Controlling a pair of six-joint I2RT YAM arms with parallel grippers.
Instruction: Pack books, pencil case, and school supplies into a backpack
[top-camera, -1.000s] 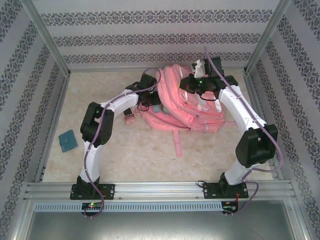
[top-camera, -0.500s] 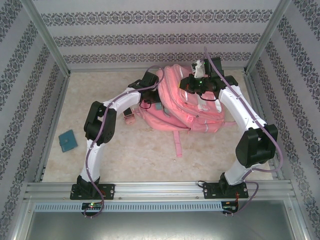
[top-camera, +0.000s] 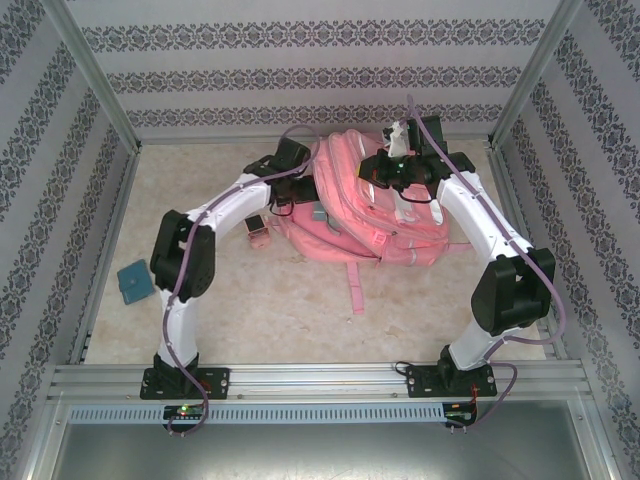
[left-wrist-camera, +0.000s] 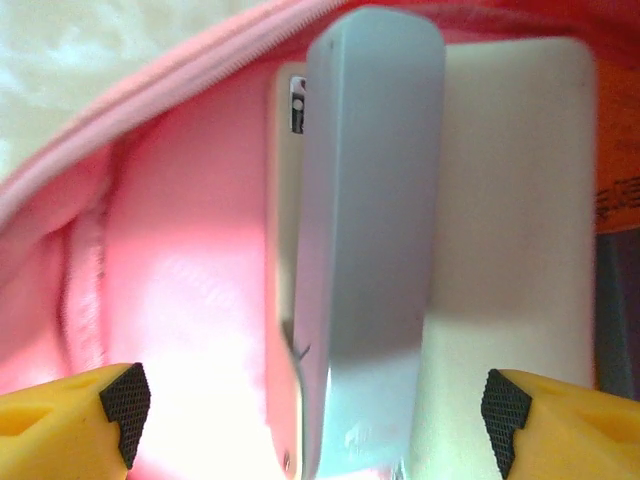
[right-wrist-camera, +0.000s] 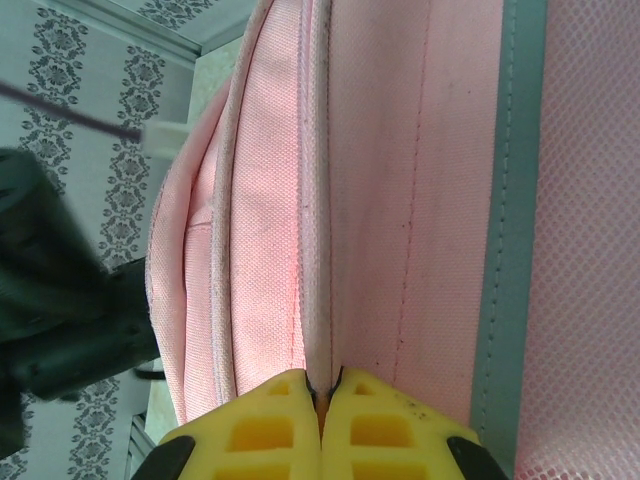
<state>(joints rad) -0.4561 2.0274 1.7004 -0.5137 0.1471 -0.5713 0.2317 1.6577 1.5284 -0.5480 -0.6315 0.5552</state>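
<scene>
Left claw (left-wrist-camera: 312, 405): jaws wide apart, both pads clear of everything, nothing held. It sits at the mouth of the backpack (top-camera: 392, 228), which lies at the far middle of the surface (top-camera: 280, 300). Straight ahead of the claw, inside the pink lining, the grey-teal pencil case stands on edge against a white flat cover (left-wrist-camera: 515, 200) behind it.

Right claw (right-wrist-camera: 322, 398): closed, pinching a seam of the backpack fabric, probably to hold the opening up.

Step in hand, as judged: leaving the pencil case in the main compartment.
- The left arm should back straight out along the line of the pencil case's edge.
- Its jaws should stay wide so no pad catches the pencil case or the lining.
- The right claw ought to hold the seam until the left is out, or the mouth may sag onto the wrist.
- The pencil case is upright and could tip, so it should be checked that it rests against the white cover.

Left to pack:
- The pinkish-brown box (top-camera: 257, 228) is on the surface just beside the backpack's left side.
- The teal flat item (top-camera: 133, 282) lies well apart, near the left edge.
</scene>
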